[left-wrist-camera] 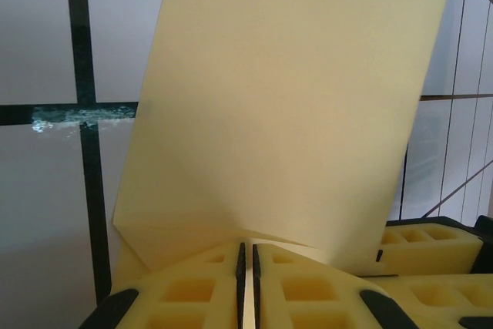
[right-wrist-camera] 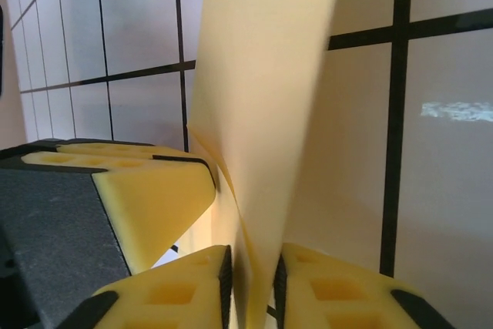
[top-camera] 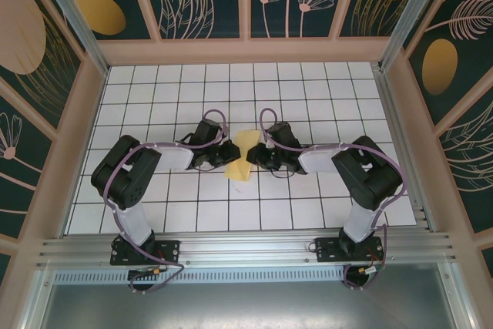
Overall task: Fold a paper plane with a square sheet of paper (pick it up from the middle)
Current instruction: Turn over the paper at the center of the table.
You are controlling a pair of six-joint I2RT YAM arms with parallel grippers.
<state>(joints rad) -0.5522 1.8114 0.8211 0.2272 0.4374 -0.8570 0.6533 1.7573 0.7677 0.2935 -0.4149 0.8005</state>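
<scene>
Overhead, one square sheet of paper (top-camera: 240,169) stands bent up off the tiled table (top-camera: 308,82), between two arms whose tips meet at its middle: the left gripper (top-camera: 229,153) and the right gripper (top-camera: 254,158). How the jaws stand is too small to read from above. The left wrist view shows the left gripper (left-wrist-camera: 246,256) slightly open around the sheet's lower edge, the paper (left-wrist-camera: 285,113) rising like a wall. In the right wrist view the right gripper (right-wrist-camera: 250,275) straddles the paper (right-wrist-camera: 262,75) with a narrow gap, and I cannot tell whether it presses.
</scene>
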